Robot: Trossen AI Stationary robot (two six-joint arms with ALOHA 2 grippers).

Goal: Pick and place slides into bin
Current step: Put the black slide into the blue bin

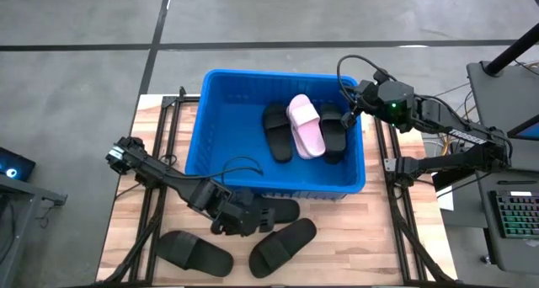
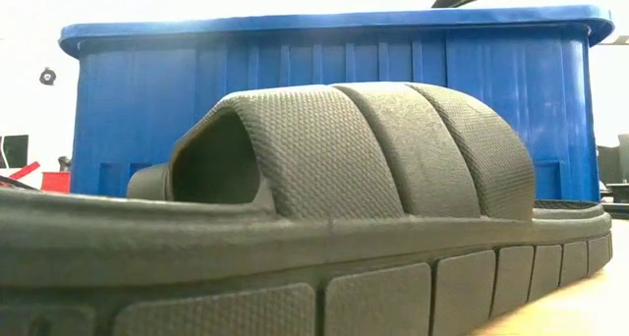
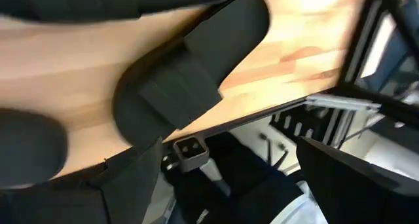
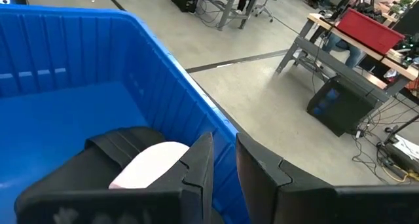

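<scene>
While four slides lie in the bin (image 1: 215,94), we count three more outside it.
Bin: blue crate at the table's far middle; it holds two black slides (image 1: 276,131) and two pink slides (image 1: 306,125), the pink ones overlapping.
Table (image 1: 370,237): three black slides near the bin's front wall; one (image 1: 278,210) just beside the wall, one (image 1: 283,246) nearer the front edge, one (image 1: 194,252) to the left.
Left gripper (image 1: 229,223): low over the near slides, fingers spread wide, nothing between them that we can see.
Right gripper (image 1: 349,107): at the bin's right rim above the rightmost black slide (image 1: 333,135); fingers (image 4: 196,168) close together, a narrow gap, empty as far as we can see.
Progress: we judge the job about half done.
Remaining: three black slides to lift and drop in.
</scene>
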